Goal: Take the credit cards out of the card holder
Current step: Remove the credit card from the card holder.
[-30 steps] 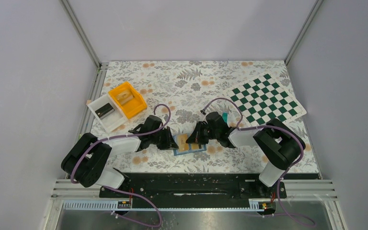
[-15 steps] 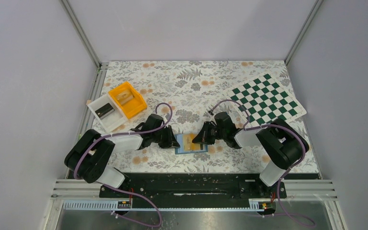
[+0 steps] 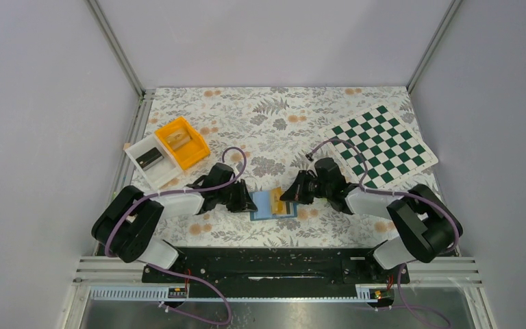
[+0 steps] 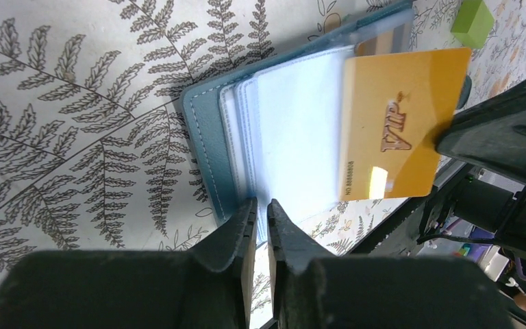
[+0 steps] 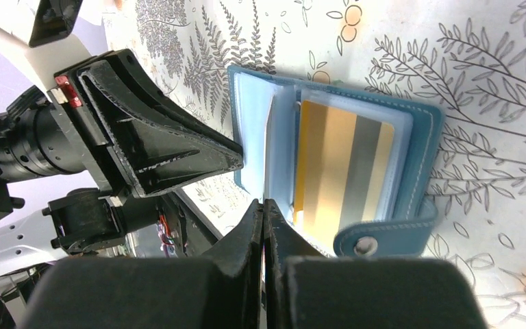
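The blue-teal card holder (image 3: 282,210) lies open on the floral cloth between my grippers. It also shows in the left wrist view (image 4: 207,151) and the right wrist view (image 5: 421,147). My left gripper (image 3: 248,202) (image 4: 261,205) is shut on its left edge. My right gripper (image 3: 285,199) (image 5: 264,204) is shut on an orange-tan credit card (image 3: 274,199) marked VIP (image 4: 401,123). The card stands on edge, mostly drawn out of the clear sleeves. A gold and silver striped card (image 5: 342,171) sits in a sleeve on the right half.
An orange bin (image 3: 181,142) and a white bin (image 3: 152,161) stand at the back left. A green checkered mat (image 3: 382,142) lies at the back right. A small lime-green piece (image 4: 472,22) lies on the cloth beyond the holder.
My right gripper has drawn back to the right with the orange-tan card, sliding it out of the holder and tipping it up. My left gripper has stayed at the holder's left edge.
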Action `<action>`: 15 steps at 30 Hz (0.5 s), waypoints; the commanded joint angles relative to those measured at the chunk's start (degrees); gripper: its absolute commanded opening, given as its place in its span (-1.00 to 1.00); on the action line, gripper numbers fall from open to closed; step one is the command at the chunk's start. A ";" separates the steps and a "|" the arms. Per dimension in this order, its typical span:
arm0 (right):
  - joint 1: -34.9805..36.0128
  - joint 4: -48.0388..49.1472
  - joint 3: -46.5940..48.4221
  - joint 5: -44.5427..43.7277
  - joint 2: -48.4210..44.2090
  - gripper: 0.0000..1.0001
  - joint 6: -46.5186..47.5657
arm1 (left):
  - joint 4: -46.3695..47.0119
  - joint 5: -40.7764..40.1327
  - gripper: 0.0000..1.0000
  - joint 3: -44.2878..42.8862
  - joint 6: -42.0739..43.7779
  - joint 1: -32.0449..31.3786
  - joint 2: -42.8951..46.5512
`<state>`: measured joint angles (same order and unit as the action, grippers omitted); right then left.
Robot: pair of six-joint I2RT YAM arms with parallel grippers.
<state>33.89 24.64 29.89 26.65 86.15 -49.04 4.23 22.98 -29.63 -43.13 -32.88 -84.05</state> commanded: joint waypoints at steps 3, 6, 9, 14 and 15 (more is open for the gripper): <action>-0.93 -4.14 -0.27 -2.26 -7.17 -1.00 0.67 | -4.14 -2.19 -0.60 0.46 -0.08 -0.02 3.88; -0.93 -4.26 -0.28 -2.21 -9.80 -1.00 -0.73 | -5.98 -0.63 -0.41 -1.19 -0.94 -0.15 8.25; -0.98 -4.37 -0.48 -2.28 -12.67 -1.00 -2.30 | -6.95 0.03 -0.12 -3.08 -1.52 -0.27 12.72; -0.94 1.02 -2.43 -1.42 -16.47 -1.00 -7.67 | -3.09 2.88 0.18 -3.69 -3.91 -0.64 19.92; -0.93 2.61 -2.80 -0.82 -16.92 -1.00 -8.73 | -1.57 3.70 0.21 -3.54 -4.56 -0.73 20.59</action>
<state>33.26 21.50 28.62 24.95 72.05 -52.77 -2.85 23.22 -31.07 -45.34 -33.15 -67.57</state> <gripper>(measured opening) 0.016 0.576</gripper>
